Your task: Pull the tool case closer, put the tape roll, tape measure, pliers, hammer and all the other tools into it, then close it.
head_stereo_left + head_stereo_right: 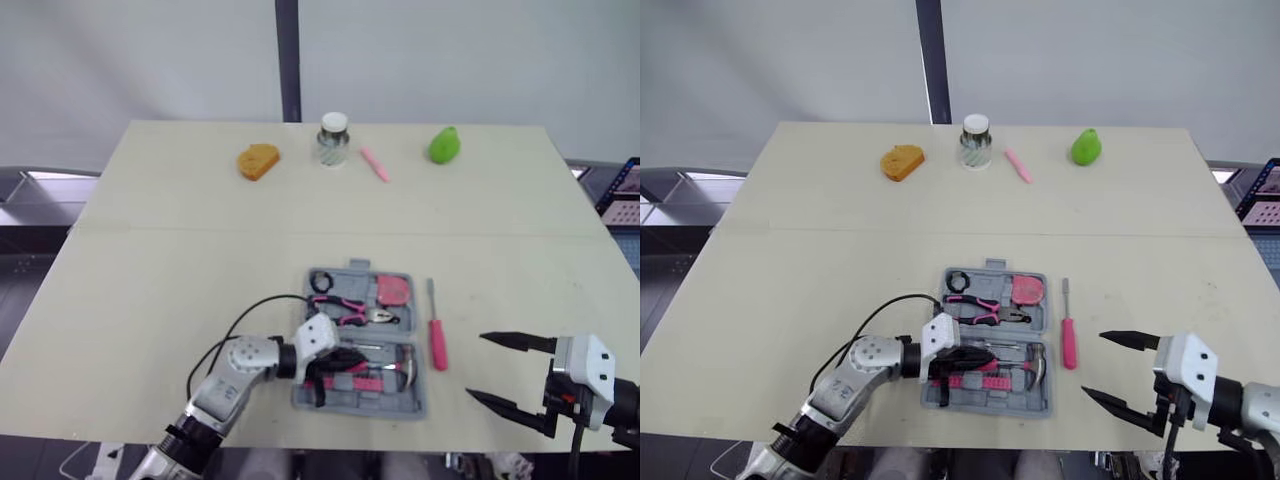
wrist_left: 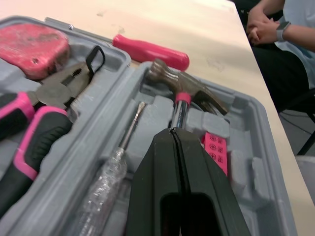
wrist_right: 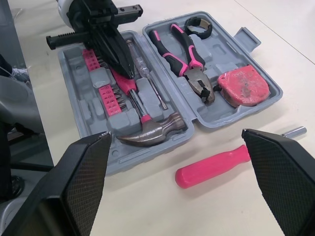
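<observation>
The case lies open on the counter, near its front edge. The left fingers are pressed shut, with their tips on the hammer handle in the near half. Pliers, tape measure and tape roll lie in the far half. The right fingers are spread wide, near the pink screwdriver just beside the case.

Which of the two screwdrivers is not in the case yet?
The pink-handled screwdriver, lying on the table just right of the case. The clear-handled screwdriver already lies inside, beside the hammer.
</observation>
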